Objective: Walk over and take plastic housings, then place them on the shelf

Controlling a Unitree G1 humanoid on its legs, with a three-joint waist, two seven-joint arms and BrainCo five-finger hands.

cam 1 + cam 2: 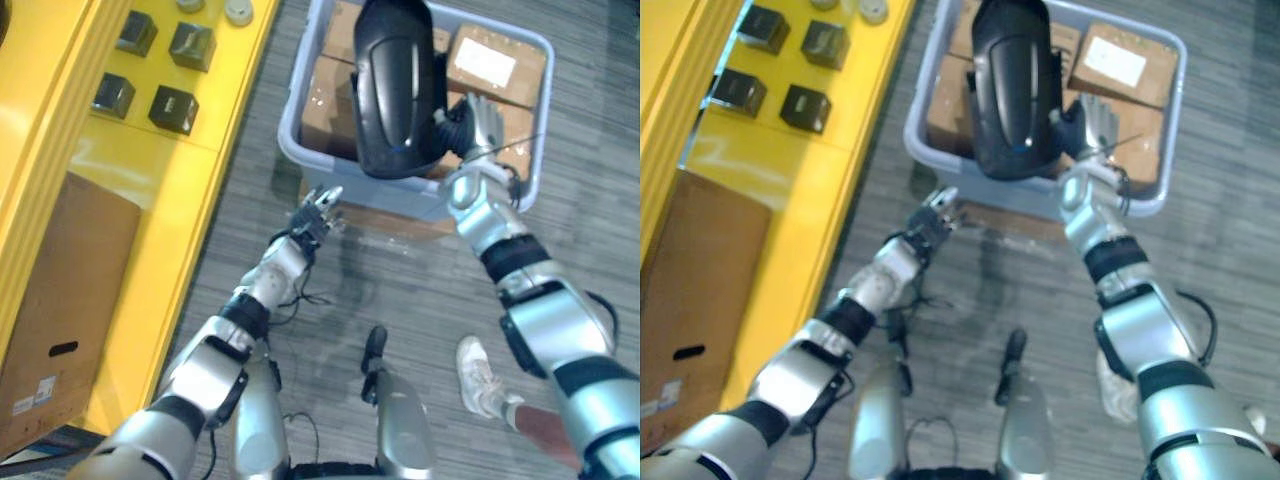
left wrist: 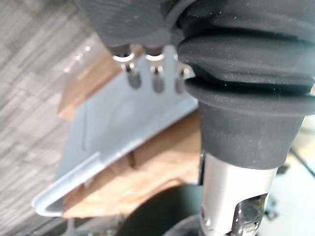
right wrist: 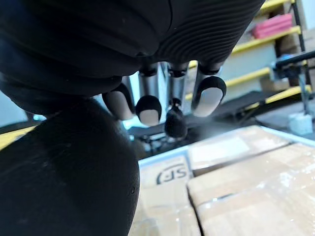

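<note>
A large glossy black plastic housing [image 1: 400,85] hangs above a grey-blue bin [image 1: 300,150] on the floor ahead. My right hand [image 1: 480,125] is at the housing's right side, thumb against it. In the right wrist view its fingers [image 3: 147,108] curl beside the black housing [image 3: 64,172]. My left hand [image 1: 318,215] hovers low in front of the bin's near wall, holding nothing. Its fingers [image 2: 157,78] reach straight toward the bin [image 2: 123,123].
The bin holds taped cardboard boxes [image 1: 495,65]. A yellow shelf [image 1: 170,180] runs along the left, with several small black blocks [image 1: 172,108] on top and a brown carton [image 1: 60,300] lower down. A person's white shoe [image 1: 480,375] stands on the grey floor at right.
</note>
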